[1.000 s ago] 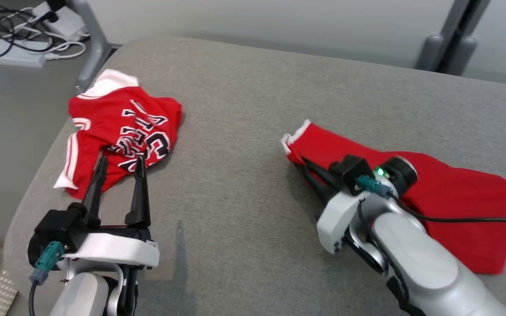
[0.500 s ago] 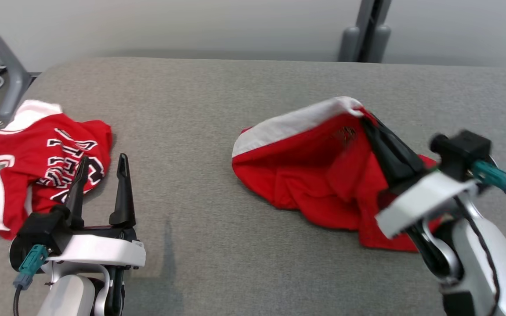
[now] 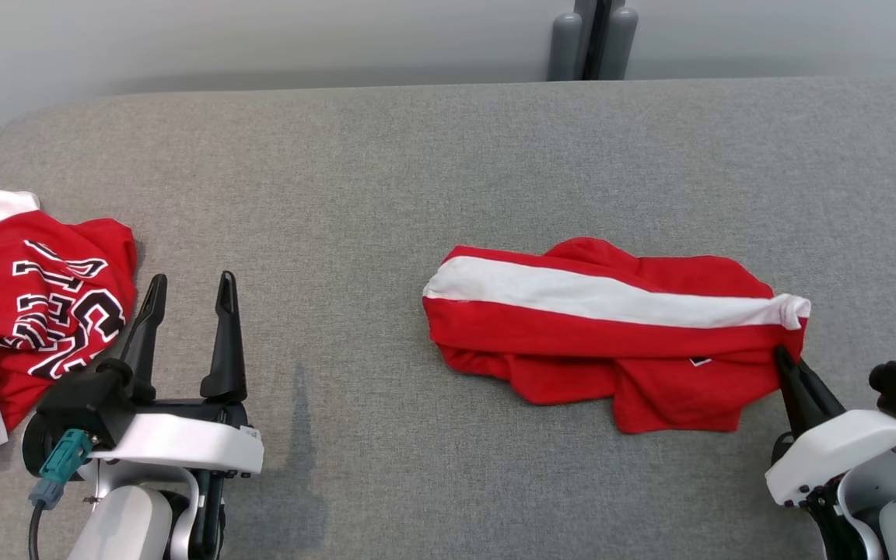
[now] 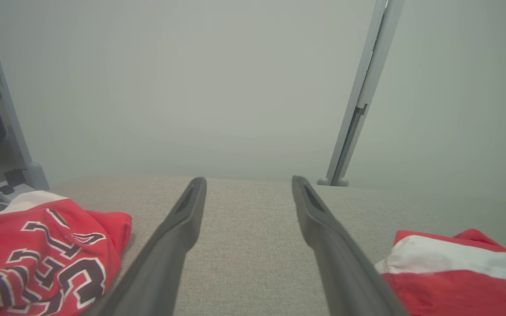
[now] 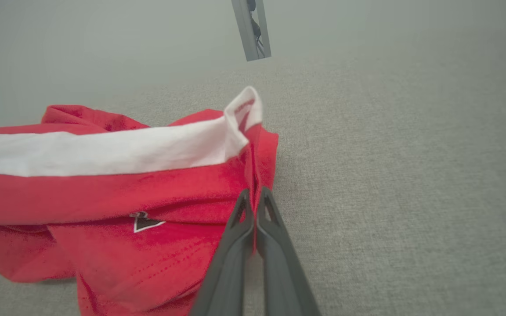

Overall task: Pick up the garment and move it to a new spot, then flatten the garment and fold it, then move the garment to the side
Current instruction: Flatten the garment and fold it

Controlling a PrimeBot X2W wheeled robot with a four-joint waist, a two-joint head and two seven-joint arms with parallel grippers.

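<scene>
Garment, red with a white band, lying bunched right of centre on the grey padded table. Right gripper has its jaws pressed together on the cloth's right-hand edge, just below the end of the white band. Such an edge pinch suits dragging or spreading the fabric, so this is judged to be the relocation step, with flattening not yet done. Left gripper hovers at near left, jaws spread wide and holding nothing, presumably free to take the opposite edge. Lettered jersey lies apart at the left edge.
</scene>
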